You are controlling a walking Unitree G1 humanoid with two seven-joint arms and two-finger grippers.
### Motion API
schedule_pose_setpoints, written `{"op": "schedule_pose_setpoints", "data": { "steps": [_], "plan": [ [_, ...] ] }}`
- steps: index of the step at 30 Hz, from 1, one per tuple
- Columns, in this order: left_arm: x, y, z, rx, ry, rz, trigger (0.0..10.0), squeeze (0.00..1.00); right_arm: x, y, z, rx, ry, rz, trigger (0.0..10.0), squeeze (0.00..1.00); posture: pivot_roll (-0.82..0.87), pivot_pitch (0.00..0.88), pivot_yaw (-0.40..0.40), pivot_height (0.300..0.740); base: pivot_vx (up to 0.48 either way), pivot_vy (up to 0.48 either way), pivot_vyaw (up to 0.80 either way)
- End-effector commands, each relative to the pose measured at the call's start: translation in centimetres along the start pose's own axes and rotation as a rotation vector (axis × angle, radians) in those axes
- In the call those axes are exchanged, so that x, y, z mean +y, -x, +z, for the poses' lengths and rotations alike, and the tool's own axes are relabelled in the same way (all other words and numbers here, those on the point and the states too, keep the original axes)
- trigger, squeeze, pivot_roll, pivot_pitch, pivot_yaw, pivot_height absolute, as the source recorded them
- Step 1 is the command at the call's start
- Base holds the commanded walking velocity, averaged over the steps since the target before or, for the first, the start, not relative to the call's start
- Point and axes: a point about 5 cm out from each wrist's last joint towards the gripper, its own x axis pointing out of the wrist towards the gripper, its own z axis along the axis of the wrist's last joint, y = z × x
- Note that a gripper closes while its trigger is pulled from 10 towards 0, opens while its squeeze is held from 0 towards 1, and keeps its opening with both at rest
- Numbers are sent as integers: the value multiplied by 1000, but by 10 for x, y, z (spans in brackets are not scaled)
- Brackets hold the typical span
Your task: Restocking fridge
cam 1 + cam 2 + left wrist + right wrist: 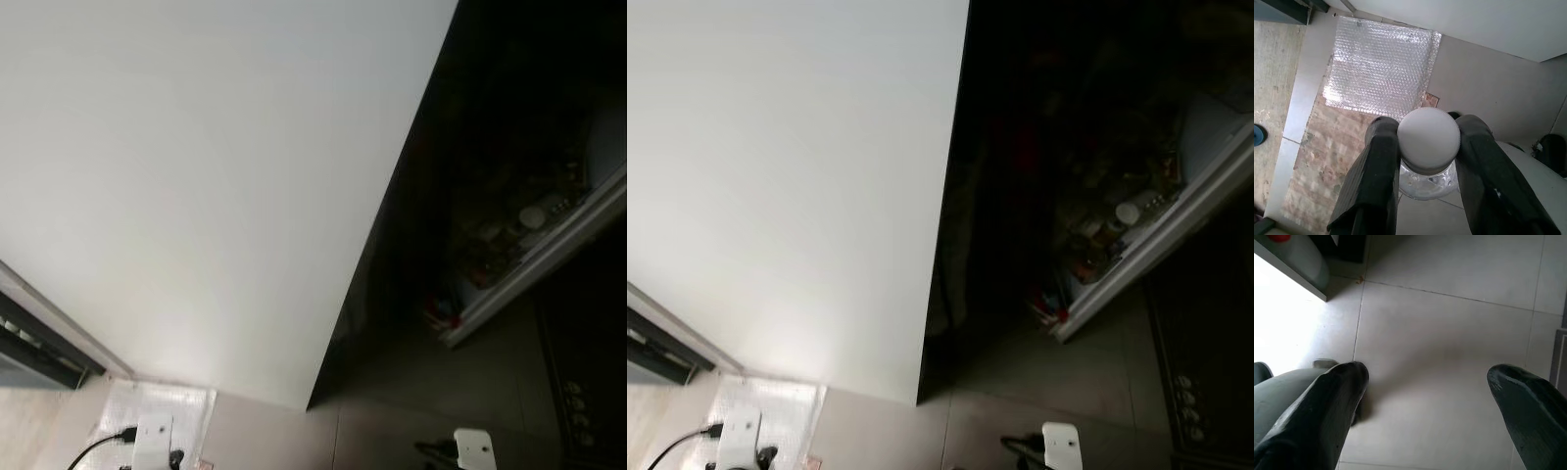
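While parked close against the white wall panel (196,176), left hand (1427,161) down low over the floor, pinching a clear bottle (1427,178) just under its white cap (1428,140), fingers (1376,171) pressed on both sides of the neck. Right hand (1425,396) spread wide, nothing between the fingers, pointed at bare floor tiles (1449,323). Dark fridge interior (1038,196) to the right of the panel edge; door shelf (1146,245) with jars and small bottles angled out further right, contents too dim to name. Risks, as a guess: grip sits high on the neck, so a swing or bump against the panel edge could twist the bottle loose; dark interior makes shelf placement hard to judge; bubble wrap sheet (1378,68) on the floor left of the panel could snag a foot. Open room: tiled floor between panel edge and door shelf looks like the only lane in, narrow.
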Motion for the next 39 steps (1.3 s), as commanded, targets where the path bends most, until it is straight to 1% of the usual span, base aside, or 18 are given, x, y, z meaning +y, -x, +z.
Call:
{"op": "schedule_pose_setpoints", "data": {
  "steps": [1,12,15,17,19,20,23,29,32,35,39],
  "plan": [
    [-3,1,-7,32,-17,-8,10000,0,-9,2,-7,22,31,-31,10000,0,-89,139,-35,740,0,-469,563],
    [-3,2,-8,34,-25,-13,10000,0,-10,3,-9,32,42,-31,10000,0,-92,127,-33,740,0,-469,662],
    [-2,2,-10,36,-29,-14,10000,0,-9,3,-12,38,4,-32,10000,0,-94,124,-30,740,0,-466,265],
    [-1,2,-11,37,-30,-13,10000,0,-9,3,-12,37,3,-31,10000,0,-95,124,-29,740,0,-465,0],
    [1,3,-12,38,-33,-12,10000,0,-6,3,-11,35,52,-12,10000,0,-95,125,-30,740,0,-465,0],
    [1,3,-13,38,-33,-12,10000,0,-6,3,-11,35,57,-11,10000,0,-95,127,-30,740,0,-465,0],
    [1,3,-13,38,-33,-12,10000,0,-6,3,-11,32,63,-13,10000,0,-94,130,-31,740,0,-465,392],
    [2,3,-14,39,-33,-10,10000,0,-5,3,-9,25,59,-7,10000,0,-95,138,-32,740,0,-461,800],
    [2,3,-14,39,-30,-2,10000,0,-5,3,-10,25,45,-3,10000,0,-95,149,-34,740,0,0,710],
    [2,3,-14,38,-26,2,10000,0,-5,3,-9,19,24,0,10000,0,-98,153,-33,740,0,0,0],
    [1,3,-14,39,-27,1,10000,0,-4,3,-9,15,44,4,10000,0,-98,157,-33,740,0,0,0]
  ]
}}
